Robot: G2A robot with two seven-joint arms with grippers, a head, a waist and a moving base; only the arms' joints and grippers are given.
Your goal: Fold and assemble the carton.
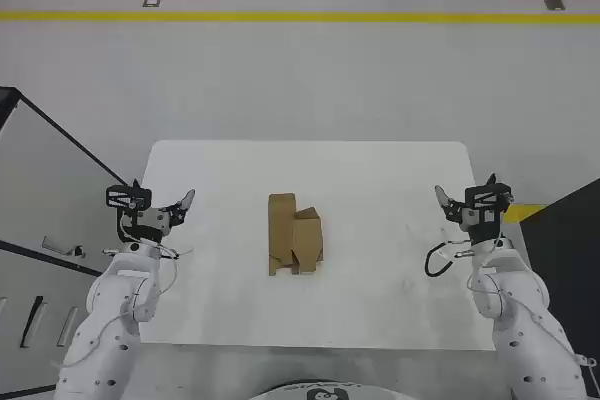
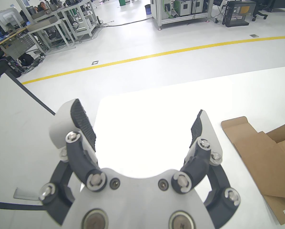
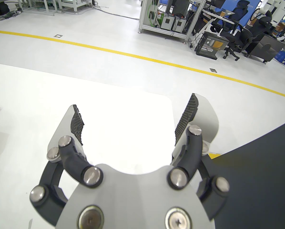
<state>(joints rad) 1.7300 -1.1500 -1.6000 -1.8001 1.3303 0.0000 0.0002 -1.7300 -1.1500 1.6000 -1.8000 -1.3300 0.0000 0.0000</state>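
Centrally, creased brown cardboard carton (image 1: 294, 236) on white table (image 1: 380, 190).

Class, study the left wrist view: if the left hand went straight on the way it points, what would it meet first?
Probably nothing: the open left hand points over bare table toward its far edge, with floor beyond. The carton lies off to the side, outside that line. The hand's height is unclear.

White table (image 1: 380, 190), yellow floor line (image 1: 300, 16) beyond it, dark panel (image 1: 595, 250) at one side

The carton (image 1: 292, 240) is matt cardboard — table (image 1: 390, 200) smooth.
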